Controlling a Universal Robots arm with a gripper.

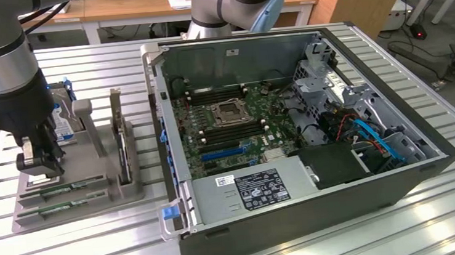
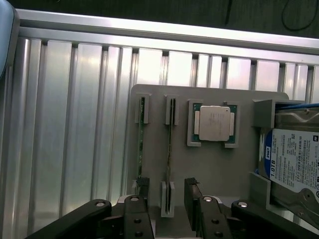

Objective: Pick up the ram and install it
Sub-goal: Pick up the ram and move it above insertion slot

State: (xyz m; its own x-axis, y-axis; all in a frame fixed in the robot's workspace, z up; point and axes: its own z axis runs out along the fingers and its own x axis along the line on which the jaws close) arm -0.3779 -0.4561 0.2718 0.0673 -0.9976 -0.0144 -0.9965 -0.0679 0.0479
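Observation:
Two green ram sticks stand on edge in a grey fixture (image 2: 219, 169). The ram (image 2: 171, 134) nearer the processor chip runs between my fingers, and the other ram stick (image 2: 140, 144) lies just outside them. My gripper (image 2: 167, 199) is open and hovers over the middle of that ram, a dark finger (image 2: 192, 196) on each side, not touching it. In the exterior view the gripper (image 1: 40, 167) hangs above the middle of the ram (image 1: 62, 191) at that view's left. The open computer case (image 1: 382, 194) shows its motherboard (image 1: 225, 124) with dark memory slots.
On the fixture, a square silver processor chip (image 2: 214, 123) sits beside the ram, and a hard drive (image 2: 294, 159) with a blue label stands past it. The fixture and case rest on a ribbed aluminium table (image 1: 81, 245). Desks stand behind the table.

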